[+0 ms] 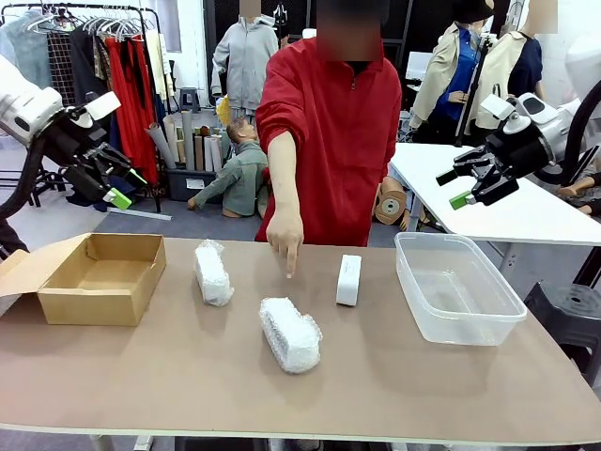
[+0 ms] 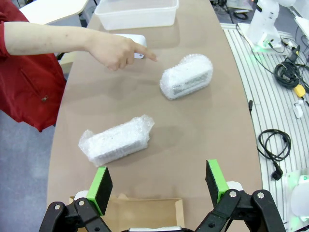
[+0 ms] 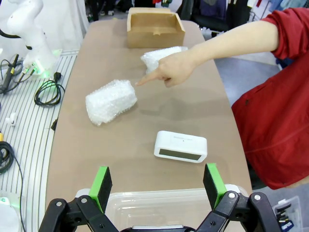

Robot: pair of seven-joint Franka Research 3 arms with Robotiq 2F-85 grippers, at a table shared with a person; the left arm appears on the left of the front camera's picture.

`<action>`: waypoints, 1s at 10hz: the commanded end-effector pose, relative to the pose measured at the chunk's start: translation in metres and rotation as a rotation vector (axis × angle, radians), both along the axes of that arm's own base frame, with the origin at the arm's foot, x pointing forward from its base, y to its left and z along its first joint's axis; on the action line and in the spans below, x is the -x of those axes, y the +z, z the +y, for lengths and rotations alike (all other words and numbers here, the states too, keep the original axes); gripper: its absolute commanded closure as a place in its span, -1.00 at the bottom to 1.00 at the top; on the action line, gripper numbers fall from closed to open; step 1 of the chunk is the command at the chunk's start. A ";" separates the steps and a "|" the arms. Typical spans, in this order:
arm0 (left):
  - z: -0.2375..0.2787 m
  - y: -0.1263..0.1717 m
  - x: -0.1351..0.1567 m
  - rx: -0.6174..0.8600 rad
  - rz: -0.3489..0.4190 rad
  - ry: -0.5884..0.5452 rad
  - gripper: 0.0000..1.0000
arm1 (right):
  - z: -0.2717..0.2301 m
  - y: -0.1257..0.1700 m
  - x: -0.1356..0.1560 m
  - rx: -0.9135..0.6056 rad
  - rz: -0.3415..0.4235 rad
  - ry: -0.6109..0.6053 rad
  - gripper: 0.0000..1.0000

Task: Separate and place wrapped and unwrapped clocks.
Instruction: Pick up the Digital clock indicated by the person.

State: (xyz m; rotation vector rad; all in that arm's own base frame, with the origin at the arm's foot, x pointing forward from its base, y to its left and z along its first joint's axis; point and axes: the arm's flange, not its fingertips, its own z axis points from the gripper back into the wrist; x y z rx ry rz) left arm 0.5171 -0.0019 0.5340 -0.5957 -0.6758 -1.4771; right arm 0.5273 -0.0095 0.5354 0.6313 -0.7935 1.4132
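Front view: we list, nearest on the brown table, a white oblong bundle in crinkly bubble wrap, lying diagonally, near-right to far-left. Behind it are a second wrapped bundle and a bare smooth white rectangular clock, both lengthwise near-to-far; a person's hand points down between them. Right wrist view adds the clock's grey display. Left gripper, right gripper: spread wide, empty.

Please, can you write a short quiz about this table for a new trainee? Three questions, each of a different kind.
1. True or false: the left gripper and the right gripper are both open.
2. How many clocks on the table are in bubble wrap?
3. What lies nearest the plastic tub? A) a wrapped clock B) the bare clock C) the cardboard box
Key: 1 true; 2 two, the far wrapped clock and the near wrapped clock; 3 B.
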 end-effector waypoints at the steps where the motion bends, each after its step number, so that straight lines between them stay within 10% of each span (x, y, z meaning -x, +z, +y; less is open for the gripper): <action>1: 0.001 0.000 0.002 0.002 0.001 0.001 -1.00 | 0.000 0.000 0.000 0.000 0.000 -0.001 -1.00; 10: 0.001 0.000 0.002 0.002 0.001 0.001 -1.00 | 0.000 0.000 0.000 0.000 0.000 -0.001 -1.00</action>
